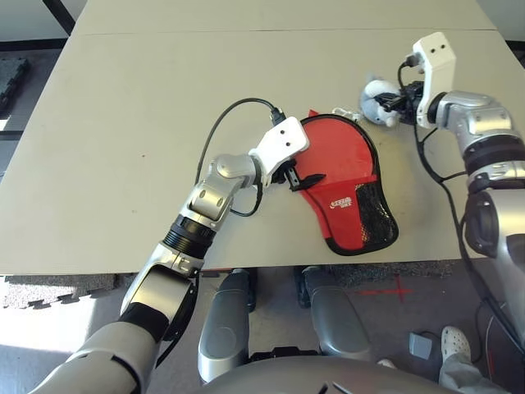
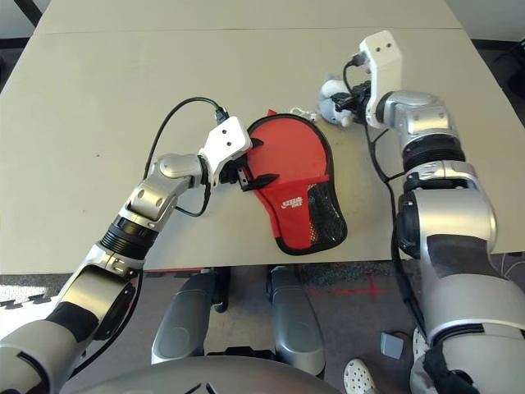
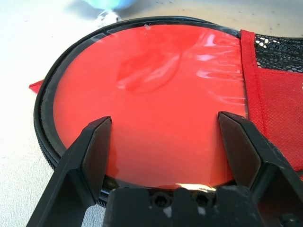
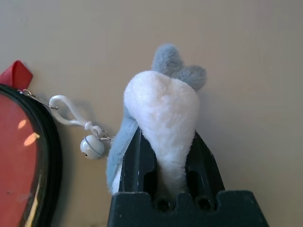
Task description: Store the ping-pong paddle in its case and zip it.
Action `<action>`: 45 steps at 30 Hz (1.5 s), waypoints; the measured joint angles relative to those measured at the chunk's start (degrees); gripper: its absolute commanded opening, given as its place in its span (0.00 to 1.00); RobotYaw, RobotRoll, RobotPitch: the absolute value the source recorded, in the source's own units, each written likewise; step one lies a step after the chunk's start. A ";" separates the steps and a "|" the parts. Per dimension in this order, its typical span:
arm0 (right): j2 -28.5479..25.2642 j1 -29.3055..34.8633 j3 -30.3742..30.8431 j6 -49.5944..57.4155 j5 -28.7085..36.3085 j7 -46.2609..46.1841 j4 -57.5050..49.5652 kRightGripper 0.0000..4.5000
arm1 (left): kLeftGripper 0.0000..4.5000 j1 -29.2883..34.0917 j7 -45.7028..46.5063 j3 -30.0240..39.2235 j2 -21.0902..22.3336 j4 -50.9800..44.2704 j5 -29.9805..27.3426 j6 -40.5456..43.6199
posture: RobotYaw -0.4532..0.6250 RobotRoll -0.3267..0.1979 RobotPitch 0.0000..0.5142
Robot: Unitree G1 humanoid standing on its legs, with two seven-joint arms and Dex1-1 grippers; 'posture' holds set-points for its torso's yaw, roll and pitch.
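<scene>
One red case [image 1: 340, 164] lies right of centre in the frame, its rounded end up, with one mesh pocket [image 1: 376, 215]. I cannot tell whether anything is inside. Two grippers: the left [image 3: 165, 156] reaches in from lower left, fingers apart over the case's left edge; the right [image 4: 173, 161] reaches in at upper right, fingers clamped on one plush toy [image 4: 163, 104]. One clip [image 4: 71, 111] and one bell [image 4: 92, 147] sit between toy and case.
</scene>
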 measured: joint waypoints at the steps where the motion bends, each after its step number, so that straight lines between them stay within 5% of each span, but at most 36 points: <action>1: -1.15 0.00 0.57 0.44 -0.46 1.45 -0.43 0.06 | 1.00 -0.02 -0.05 -0.02 0.00 0.07 0.00 0.00 | 0.41 0.62 0.55; 10: -11.81 2.11 5.81 2.90 -3.86 19.25 -5.35 0.06 | 1.00 -0.82 -0.36 -0.06 -0.47 1.51 -0.04 -0.05 | 0.40 0.62 0.54; 19: -19.75 13.78 8.45 8.63 -1.92 39.46 -19.21 0.06 | 1.00 -1.43 -0.33 -0.08 -0.81 2.90 -0.04 -0.36 | 0.39 0.62 0.53; 32: -36.39 34.96 15.72 18.91 23.76 44.22 -49.76 0.06 | 1.00 -1.78 0.15 0.19 -1.30 4.45 -0.07 -0.89 | 0.38 0.62 0.54; 41: -41.52 40.16 17.40 18.50 30.09 44.38 -56.99 0.06 | 1.00 -2.02 0.30 0.71 -1.63 5.55 -0.13 -1.07 | 0.38 0.62 0.54; 45: -40.93 39.87 17.62 18.42 28.03 44.43 -56.73 0.37 | 1.00 -2.02 0.28 1.10 -1.86 6.07 -0.23 -1.37 | 0.38 0.62 0.53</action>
